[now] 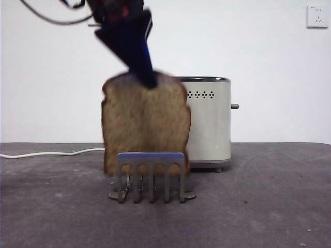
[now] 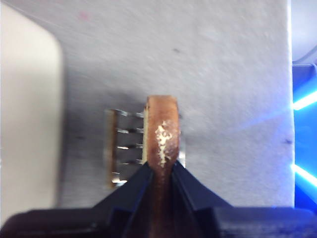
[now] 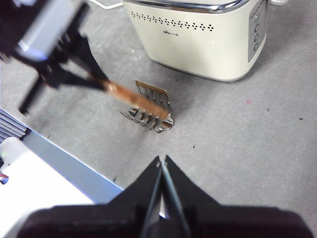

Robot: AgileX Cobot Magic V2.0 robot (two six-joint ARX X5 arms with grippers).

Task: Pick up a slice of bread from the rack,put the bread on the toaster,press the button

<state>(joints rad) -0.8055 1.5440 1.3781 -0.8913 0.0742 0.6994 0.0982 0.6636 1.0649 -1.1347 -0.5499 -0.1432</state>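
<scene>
Here the slice of bread (image 1: 146, 124) stands upright partly lifted, its bottom still in the rack (image 1: 151, 177), with the left gripper (image 1: 149, 80) pinching its top crust. The toaster (image 1: 208, 121) sits behind. The right gripper (image 3: 162, 163) waits nearby, jaws closed on nothing.

Front light: even and fairly bright; the plain white wall (image 1: 269, 72) is flat, without glare.
Front blur: the dark left gripper (image 1: 146, 78) and the tan, brown-crusted slice of bread (image 1: 145, 124) are smeared at their edges.
Left wrist exposure: the pale grey counter (image 2: 223, 89) is washed out, and blue streaks of glare (image 2: 304, 99) flare.
Left wrist focus: the small silver metal rack (image 2: 121, 148) is soft.
Right wrist sharpness: the boxy cream toaster (image 3: 198, 42) is crisp, casting a soft shadow.
</scene>
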